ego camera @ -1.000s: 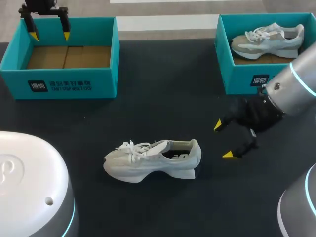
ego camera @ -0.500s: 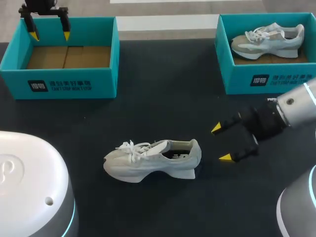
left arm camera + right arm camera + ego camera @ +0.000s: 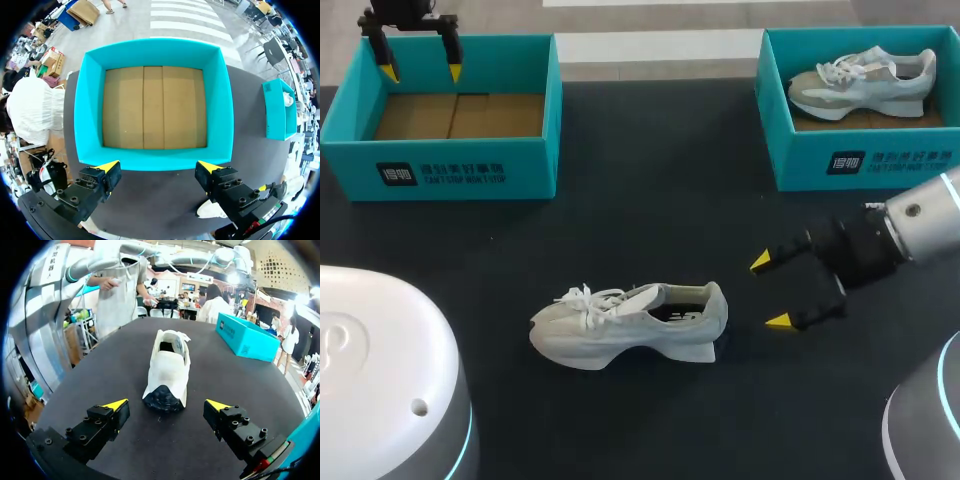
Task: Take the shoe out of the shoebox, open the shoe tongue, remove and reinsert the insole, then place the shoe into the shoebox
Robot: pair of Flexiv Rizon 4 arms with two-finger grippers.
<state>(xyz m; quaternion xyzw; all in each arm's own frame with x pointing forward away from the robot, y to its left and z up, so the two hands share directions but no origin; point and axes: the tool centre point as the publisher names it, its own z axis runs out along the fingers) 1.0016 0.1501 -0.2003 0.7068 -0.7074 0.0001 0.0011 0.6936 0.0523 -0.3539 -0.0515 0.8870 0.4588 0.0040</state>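
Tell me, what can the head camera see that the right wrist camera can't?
Only the head view shows the second shoe in the right shoebox, and the left tool open over the empty shoebox's far wall. Only the right wrist view shows the dark patch on the heel of the loose shoe. Both show that shoe lying on the table, with the right tool open beyond its heel end.

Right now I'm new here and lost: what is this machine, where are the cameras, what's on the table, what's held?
A two-armed robot. One camera looks down from above; the round pictures come from each wrist. On the black table: a pale grey laced sneaker, an empty teal cardboard shoebox, and a second teal shoebox holding another sneaker. The left gripper hovers open at the empty box's rim; the right gripper, open, faces the loose sneaker's heel. Nothing is held.
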